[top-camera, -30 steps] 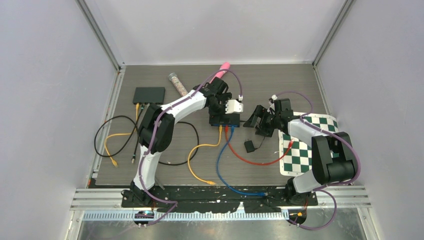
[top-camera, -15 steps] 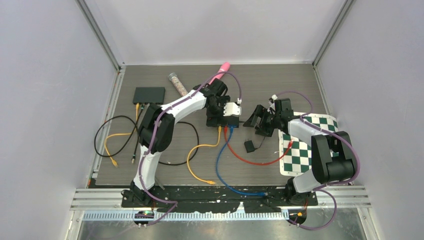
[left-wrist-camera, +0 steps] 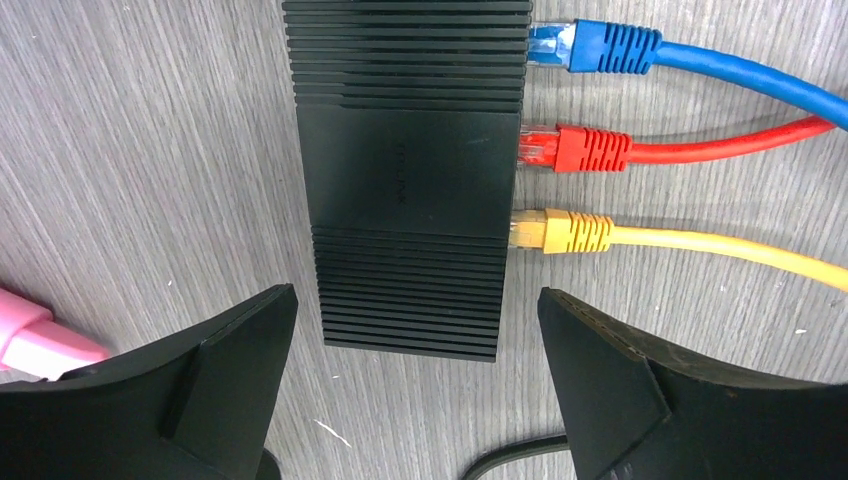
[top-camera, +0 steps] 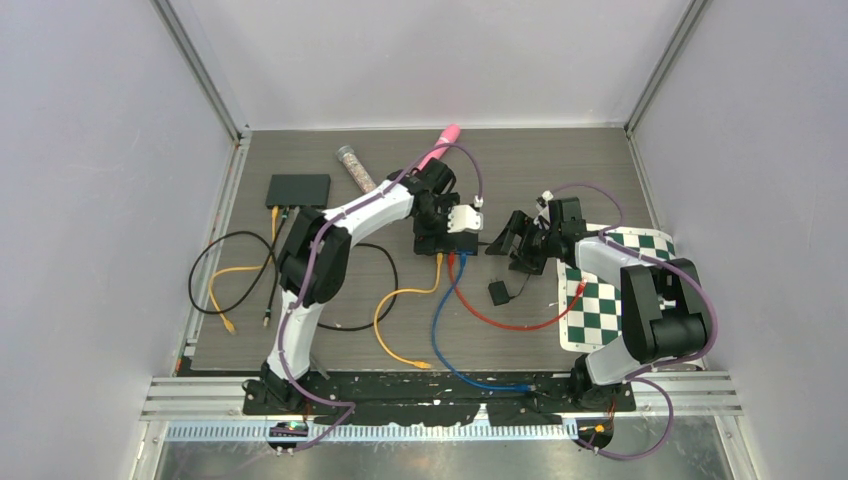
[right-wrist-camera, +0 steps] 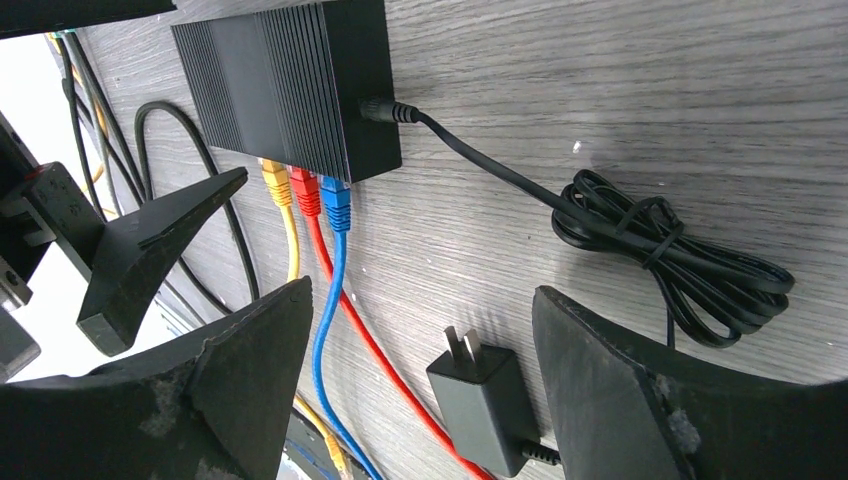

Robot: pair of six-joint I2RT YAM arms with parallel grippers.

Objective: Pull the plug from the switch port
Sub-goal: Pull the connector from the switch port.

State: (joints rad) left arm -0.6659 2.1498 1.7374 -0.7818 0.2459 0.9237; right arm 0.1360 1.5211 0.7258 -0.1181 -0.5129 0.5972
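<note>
Shifted slightly toward the arm bases in the overhead view over the past second, your left gripper hangs above the black network switch. Its jaws are spread wide and hold nothing, with one finger off each side of the switch's short end. Your right gripper has barely moved. It sits just to the right of the switch, jaws also wide apart and empty.

Three plugs sit side by side in the switch's near face: the blue plug, the red plug and the yellow plug. All three are seated in their ports. Each lies flat on the grey wood-grain table, with its long axis square to the port face. Their noses point into the switch and their cables trail back toward the arm bases.

A black power cord enters the switch's right end and lies coiled beside a loose power adapter under your right gripper. A pink object lies by your left finger.
</note>
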